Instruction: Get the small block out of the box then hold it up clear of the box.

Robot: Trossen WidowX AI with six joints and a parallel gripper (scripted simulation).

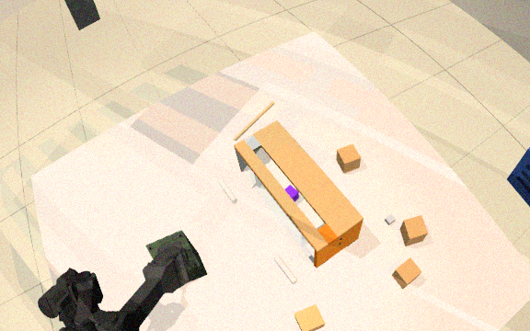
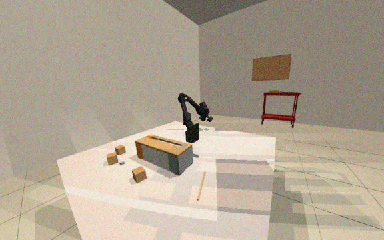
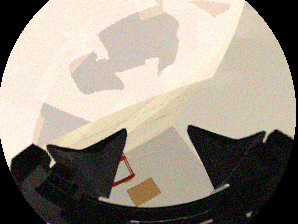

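From above we see the box (image 1: 308, 172) lying diagonally on the tabletop (image 1: 109, 193), the purple block (image 1: 292, 193) inside on its shelf. Four tan cubes (image 1: 349, 157) lie around it, a thin rod (image 1: 253, 120) beside its far end. The arm (image 1: 155, 285) stands well apart.

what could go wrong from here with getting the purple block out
The purple block sits mid-shelf in the box's narrow slot, so a push the wrong way could drop it into the closed pocket. Reaching in with the gripper, or a stick, risks shoving the box. Loose cubes nearby could get knocked.
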